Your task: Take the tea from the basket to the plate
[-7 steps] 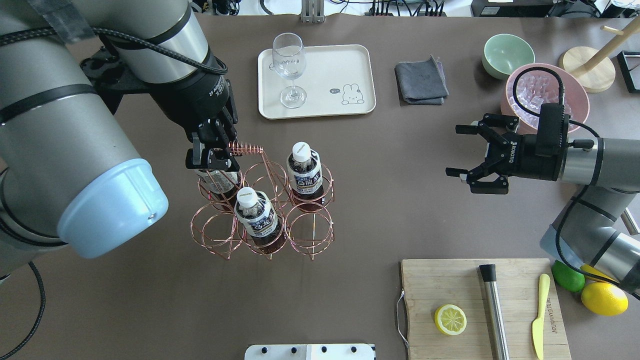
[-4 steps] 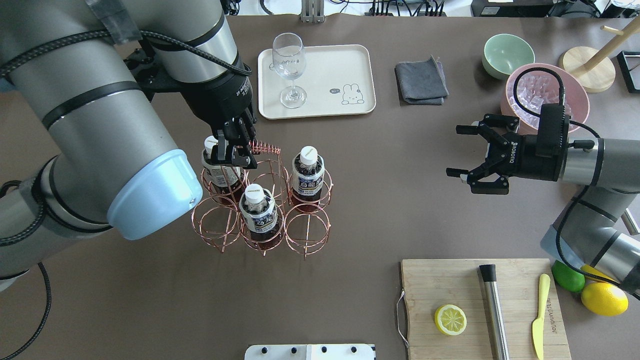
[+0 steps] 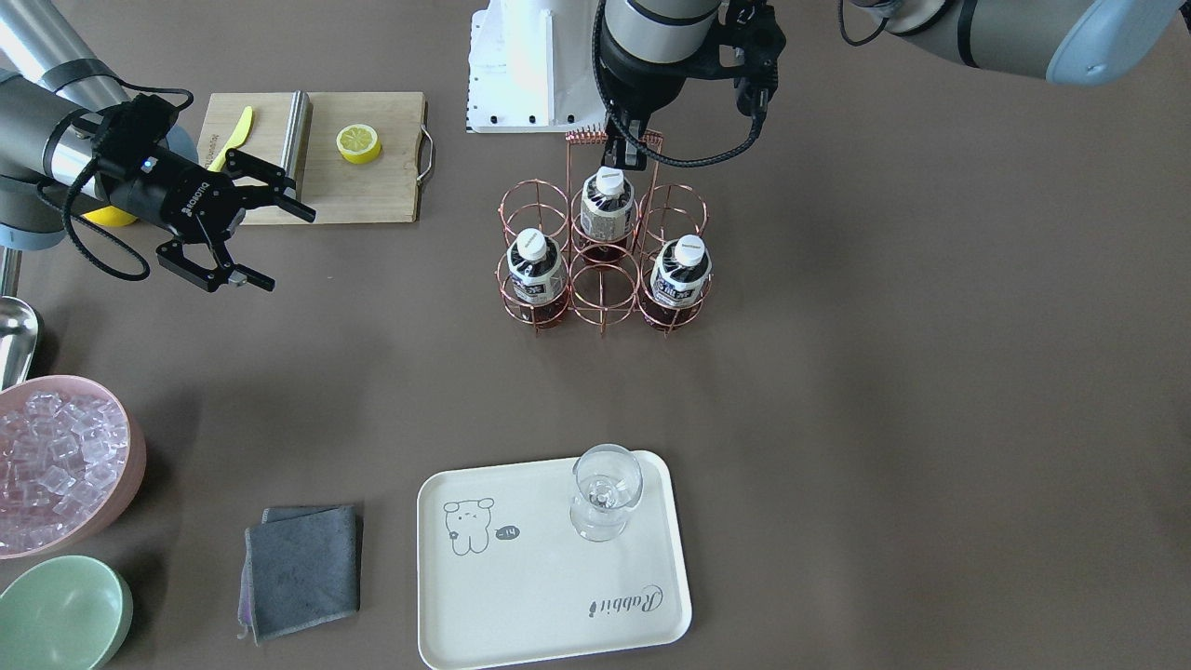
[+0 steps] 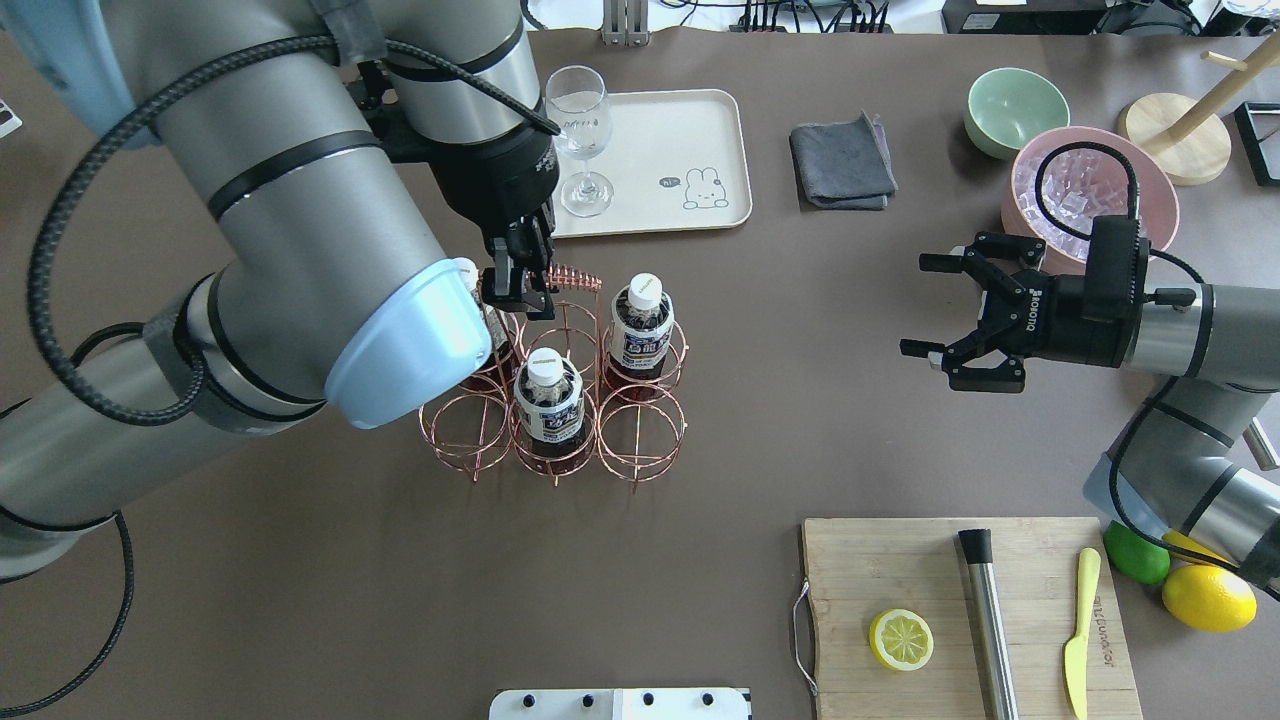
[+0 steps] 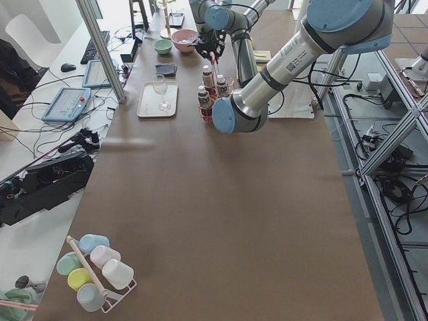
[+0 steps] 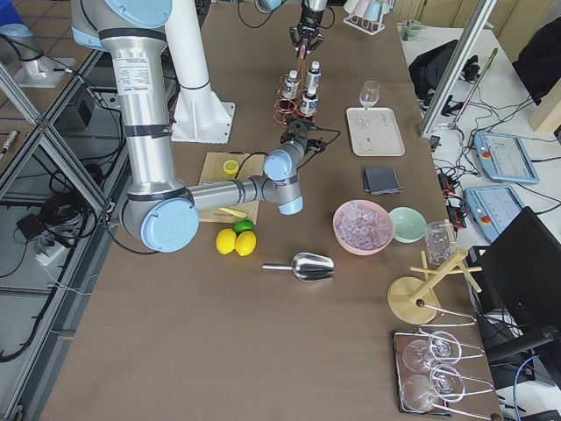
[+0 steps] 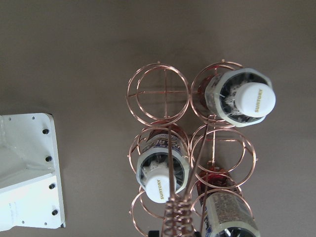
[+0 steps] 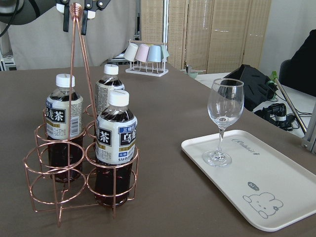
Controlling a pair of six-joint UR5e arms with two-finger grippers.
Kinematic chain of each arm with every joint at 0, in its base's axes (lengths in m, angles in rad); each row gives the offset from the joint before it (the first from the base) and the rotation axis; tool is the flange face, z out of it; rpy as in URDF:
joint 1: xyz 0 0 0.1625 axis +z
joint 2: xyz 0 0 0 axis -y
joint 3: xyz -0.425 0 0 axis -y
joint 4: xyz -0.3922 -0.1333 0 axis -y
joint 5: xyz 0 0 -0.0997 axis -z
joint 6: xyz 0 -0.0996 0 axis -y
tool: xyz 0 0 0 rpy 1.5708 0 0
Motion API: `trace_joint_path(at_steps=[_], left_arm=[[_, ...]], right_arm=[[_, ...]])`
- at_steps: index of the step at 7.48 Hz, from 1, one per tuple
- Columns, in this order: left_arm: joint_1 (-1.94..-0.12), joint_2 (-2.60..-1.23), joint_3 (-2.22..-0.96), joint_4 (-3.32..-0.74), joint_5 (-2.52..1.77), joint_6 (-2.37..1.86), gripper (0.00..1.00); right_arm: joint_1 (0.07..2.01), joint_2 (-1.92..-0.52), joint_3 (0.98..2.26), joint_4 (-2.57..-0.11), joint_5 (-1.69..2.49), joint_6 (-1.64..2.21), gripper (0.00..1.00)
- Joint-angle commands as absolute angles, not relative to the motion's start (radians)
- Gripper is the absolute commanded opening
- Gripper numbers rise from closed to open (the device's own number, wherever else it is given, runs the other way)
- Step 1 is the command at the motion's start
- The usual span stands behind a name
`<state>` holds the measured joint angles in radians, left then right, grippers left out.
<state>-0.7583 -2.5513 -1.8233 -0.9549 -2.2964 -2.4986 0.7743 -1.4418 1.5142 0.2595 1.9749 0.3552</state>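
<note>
The coiled handle (image 4: 572, 277) of the basket (image 4: 598, 432) is clamped by the left tool (image 4: 515, 292); the right tool (image 4: 915, 305) is held wide open, well apart.

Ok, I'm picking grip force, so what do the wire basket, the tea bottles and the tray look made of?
The basket: thin metal wire, shiny copper or rose-gold finish, glinting along its rings. The bottles: clear plastic by the look, dark liquid showing through, white caps, paper or film labels. The tray: matte cream, probably plastic or melamine; cannot tell which.
</note>
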Motion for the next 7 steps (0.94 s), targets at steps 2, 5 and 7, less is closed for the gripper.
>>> trace_joint_path(at_steps=[2, 5, 7], left_arm=[[-0.657, -2.628, -1.744, -0.954, -2.295, -2.510, 0.00], [-0.653, -2.593, -1.753, -0.950, -2.295, -2.510, 0.00], [-0.660, -2.531, -1.807, -0.943, -2.295, -2.507, 0.00]], right_arm=[[0.758, -1.434, 1.522, 0.284, 1.973, 0.368, 1.00], [0.714, -1.428, 1.543, 0.285, 1.912, 0.365, 1.00], [0.663, -1.411, 1.580, 0.267, 1.849, 0.364, 1.00]])
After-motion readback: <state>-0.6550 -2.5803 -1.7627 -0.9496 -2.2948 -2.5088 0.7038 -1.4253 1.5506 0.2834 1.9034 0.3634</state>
